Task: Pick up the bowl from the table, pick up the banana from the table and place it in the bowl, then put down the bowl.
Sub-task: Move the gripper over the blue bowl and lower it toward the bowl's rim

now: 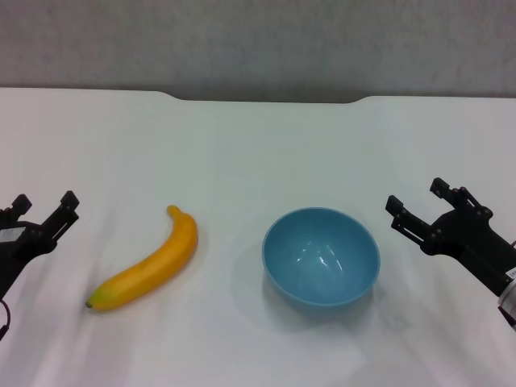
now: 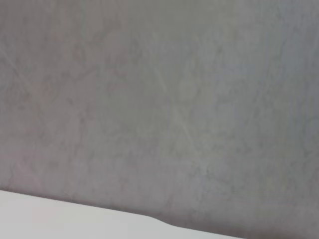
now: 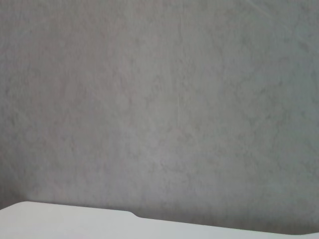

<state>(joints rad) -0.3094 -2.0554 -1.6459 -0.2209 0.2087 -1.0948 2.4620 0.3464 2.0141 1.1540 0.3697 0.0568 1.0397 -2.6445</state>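
A glossy light-blue bowl (image 1: 321,256) stands upright and empty on the white table (image 1: 258,153), right of centre. A curved yellow-orange banana (image 1: 147,261) lies on the table to the bowl's left, its greenish dark tip toward the near left. My left gripper (image 1: 44,207) is open and empty at the left edge, left of the banana. My right gripper (image 1: 415,200) is open and empty at the right edge, right of the bowl. Both wrist views show only the grey wall and a strip of the table's far edge.
The table's far edge has a shallow notch (image 1: 270,98), also seen in the left wrist view (image 2: 159,220) and the right wrist view (image 3: 134,215). A grey wall (image 1: 258,40) stands behind the table.
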